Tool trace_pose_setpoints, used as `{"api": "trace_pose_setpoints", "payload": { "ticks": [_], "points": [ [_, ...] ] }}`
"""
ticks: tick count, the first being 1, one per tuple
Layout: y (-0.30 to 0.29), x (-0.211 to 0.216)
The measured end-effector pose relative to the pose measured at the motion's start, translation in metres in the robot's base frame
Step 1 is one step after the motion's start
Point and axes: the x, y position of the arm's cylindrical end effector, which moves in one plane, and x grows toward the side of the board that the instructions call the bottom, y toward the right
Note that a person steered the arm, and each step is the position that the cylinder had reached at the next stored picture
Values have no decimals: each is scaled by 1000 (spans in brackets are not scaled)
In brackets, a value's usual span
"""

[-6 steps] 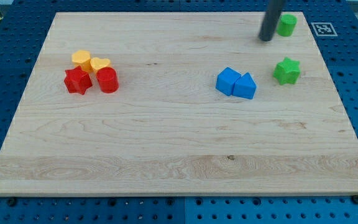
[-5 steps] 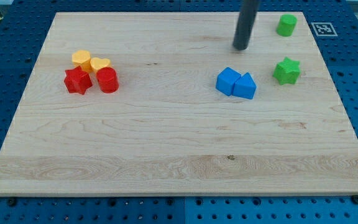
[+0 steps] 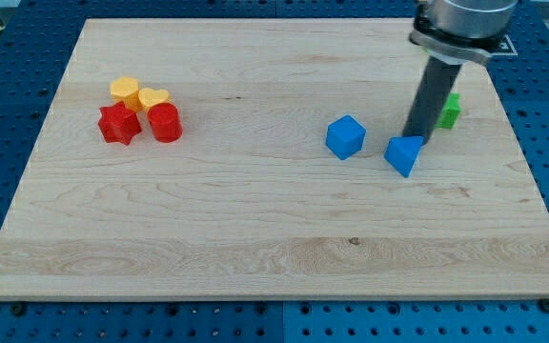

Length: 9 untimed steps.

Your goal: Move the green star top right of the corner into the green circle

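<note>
My tip [image 3: 413,137] rests on the wooden board [image 3: 255,238], touching the upper edge of a blue triangle block [image 3: 404,154]. The green star [image 3: 451,111] lies just right of the rod and is partly hidden behind it. The green circle does not show; the arm's body covers the board's top right corner. A blue cube [image 3: 346,136] lies to the left of my tip, apart from the triangle.
At the view's left sits a tight cluster: a red star [image 3: 119,124], a red cylinder [image 3: 164,123], a yellow hexagon-like block [image 3: 125,90] and a yellow heart [image 3: 153,98]. A blue pegboard surrounds the board.
My tip moved toward the camera and to the right, between the blue blocks and the green star. The two blue blocks, which touched, are now apart; the triangle slid right and toward the camera. The arm now hides the green circle.
</note>
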Motion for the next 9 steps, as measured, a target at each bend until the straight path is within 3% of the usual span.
{"api": "trace_pose_setpoints", "payload": {
  "ticks": [7,9],
  "points": [
    [60,-50],
    [34,-55]
  ]
}}
